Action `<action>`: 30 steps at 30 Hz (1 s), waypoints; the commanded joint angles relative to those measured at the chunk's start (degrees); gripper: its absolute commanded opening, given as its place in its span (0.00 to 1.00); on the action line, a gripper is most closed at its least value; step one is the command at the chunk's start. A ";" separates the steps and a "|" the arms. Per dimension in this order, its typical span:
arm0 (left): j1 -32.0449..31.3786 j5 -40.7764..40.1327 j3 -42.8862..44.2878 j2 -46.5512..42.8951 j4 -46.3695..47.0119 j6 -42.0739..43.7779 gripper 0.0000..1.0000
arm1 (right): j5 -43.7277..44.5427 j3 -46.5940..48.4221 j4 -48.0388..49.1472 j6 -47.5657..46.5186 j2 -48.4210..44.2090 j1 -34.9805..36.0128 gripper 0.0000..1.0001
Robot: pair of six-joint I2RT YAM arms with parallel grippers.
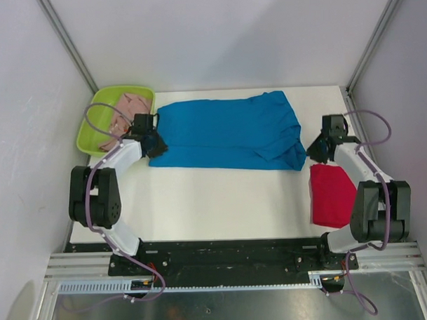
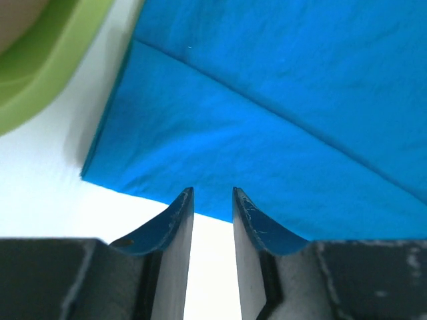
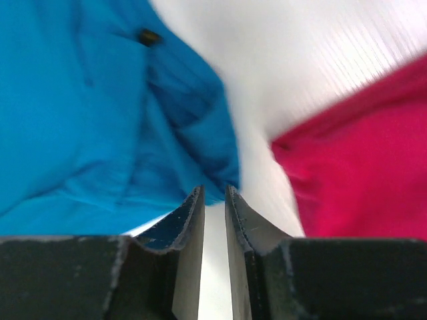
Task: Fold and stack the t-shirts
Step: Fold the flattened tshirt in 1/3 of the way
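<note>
On the bench [image 1: 215, 202], found blue shirt [image 1: 226, 131] spread flat, probably ready for a two-handed fold. Found left hand [image 1: 155, 144] and right hand [image 1: 317, 151] at its opposite ends, jaws narrowly parted, empty. Noted red shirt [image 1: 332, 194] folded at right, pink shirt [image 1: 124, 110] waiting in tray [image 1: 94, 146].

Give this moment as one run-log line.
blue t-shirt: partly folded | left jaws: slightly apart, empty, at its left end | right jaws: likewise, at its right end | red t-shirt: folded, aside
</note>
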 commanded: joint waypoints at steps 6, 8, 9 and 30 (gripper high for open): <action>-1.04 3.59 1.63 5.90 2.09 -1.22 0.31 | -5.13 -13.67 8.80 4.82 -2.81 -1.73 0.24; -1.04 1.95 1.51 6.81 2.06 -1.52 0.31 | -4.36 -14.17 9.14 5.04 -3.09 -0.54 0.24; -1.04 1.37 1.44 7.17 2.07 -1.71 0.31 | -4.18 -14.41 9.24 5.23 -3.24 -0.09 0.24; -0.43 -1.80 0.81 9.58 1.86 -2.17 0.31 | -0.48 -15.80 16.72 7.94 2.87 2.51 0.35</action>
